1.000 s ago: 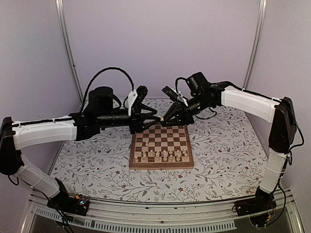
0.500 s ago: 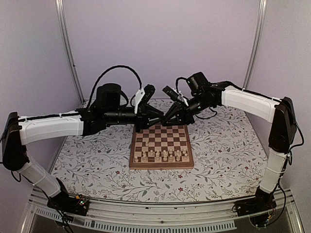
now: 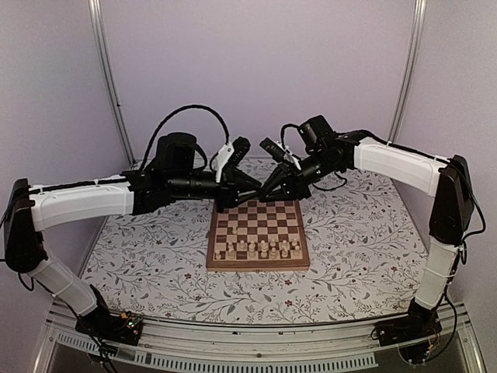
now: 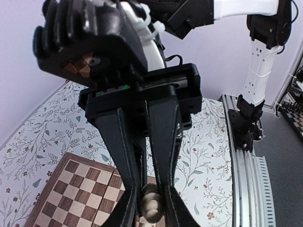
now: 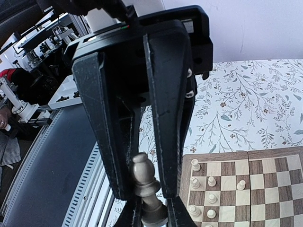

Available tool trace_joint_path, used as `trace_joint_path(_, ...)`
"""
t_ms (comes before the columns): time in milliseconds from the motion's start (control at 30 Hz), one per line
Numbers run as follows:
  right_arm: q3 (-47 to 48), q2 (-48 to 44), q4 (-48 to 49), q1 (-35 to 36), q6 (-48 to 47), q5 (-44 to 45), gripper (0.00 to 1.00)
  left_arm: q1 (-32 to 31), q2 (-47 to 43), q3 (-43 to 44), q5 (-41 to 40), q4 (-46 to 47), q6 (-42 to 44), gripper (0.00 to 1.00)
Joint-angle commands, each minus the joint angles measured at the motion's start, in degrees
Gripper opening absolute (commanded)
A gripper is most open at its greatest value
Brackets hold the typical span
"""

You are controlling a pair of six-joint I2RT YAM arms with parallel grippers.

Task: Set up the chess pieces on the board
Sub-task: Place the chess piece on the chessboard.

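Lilac walls (image 3: 256, 70); floral cover (image 3: 357, 233) under board (image 3: 264, 217).

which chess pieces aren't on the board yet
The one held in the air: the piece between the left gripper and the right gripper. The others stand on the board.

The bench (image 3: 365, 241) carries a pale cover (image 3: 147, 264) printed with leafy sprigs and small red flowers, lying flat over the visible surface. The board (image 3: 256, 265) lies directly on this cover near the middle of the bench, flat, its sides roughly square to the near edge. A slotted metal rail (image 3: 256, 346) runs along that near edge.
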Motion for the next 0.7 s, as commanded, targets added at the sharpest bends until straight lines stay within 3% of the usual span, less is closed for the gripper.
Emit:
trace_joint_path(0,1.05,0.53,-0.54,0.17,-0.18,-0.84,0.12,-0.41,0.87,2.16,-1.24,-2.80,0.79,0.20)
trace_joint_path(167,1.23,0.60,-0.23,0.24,0.28,0.42,0.14,-0.41,1.82,4.25,-1.35,-5.64,1.39,0.15)
trace_joint_path(267,1.19,0.27,-0.18,0.16,0.10,2.41,0.24,-0.31,1.83,5.33,-2.60,-8.77,2.26,0.13)
trace_joint_path(300,1.04,0.08,-0.23,0.17,-0.06,3.37,0.32,0.03,1.91,5.78,-3.01,-9.86,2.61,0.13)
trace_joint_path(333,0.62,-0.22,-0.21,0.16,-0.36,4.58,0.48,0.29,2.01,6.27,-3.39,-10.88,2.81,0.13)
trace_joint_path(367,0.04,-0.88,-0.38,0.10,-0.62,5.81,0.92,0.52,2.07,6.65,-3.99,-12.01,3.10,0.13)
trace_joint_path(400,-0.79,-1.47,-0.69,-0.08,-1.58,7.03,0.98,0.74,2.14,7.10,-4.48,-13.20,3.44,0.13)
trace_joint_path(667,-8.39,-9.99,-2.57,-10.06,-6.03,10.94,0.99,0.71,2.09,6.32,-7.17,-23.13,6.17,0.13)
